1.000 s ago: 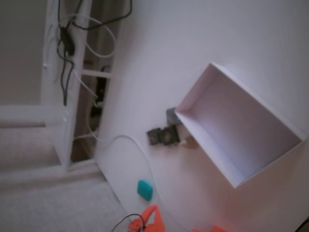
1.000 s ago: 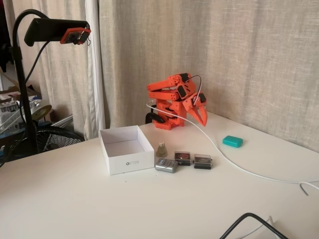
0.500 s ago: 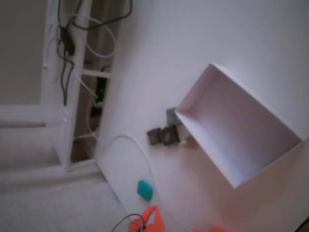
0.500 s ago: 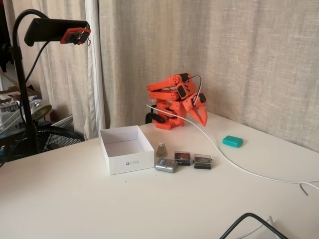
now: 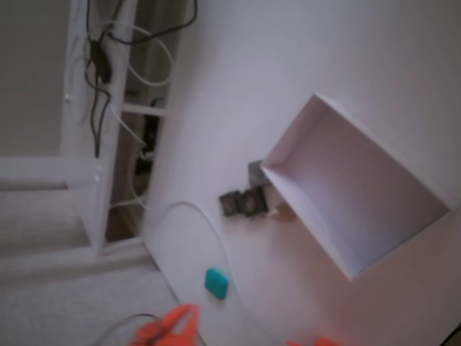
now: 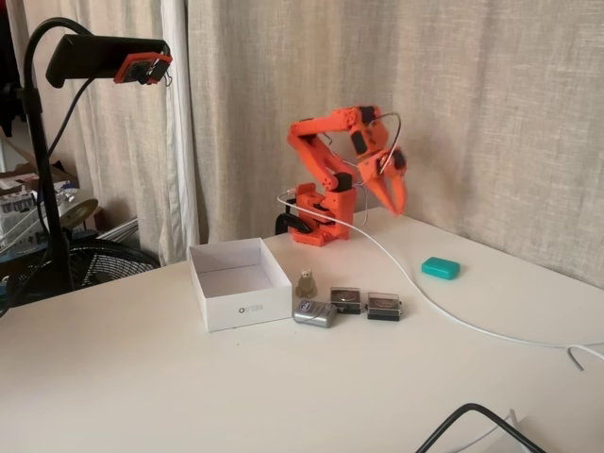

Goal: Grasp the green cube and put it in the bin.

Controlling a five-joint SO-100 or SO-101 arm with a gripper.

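Observation:
The green cube lies on the white table to the right of the arm's base; from above the green cube shows near the table's lower left edge. The bin, a shallow white box, stands left of centre and holds nothing; its inner wall shows in the tilted fixed view. My orange gripper hangs in the air above the table, up and left of the cube, fingers pointing down and slightly parted with nothing between them. It appears as an orange blur at the bottom edge, left of the cube.
Two small dark gadgets, a silver one and a small beige piece sit just right of the bin. A white cable runs across the table past the cube. A black cable loops at the front edge.
The arm has risen from its folded pose; the gripper has lifted and swung toward the cube's side. Cube and bin have not moved.

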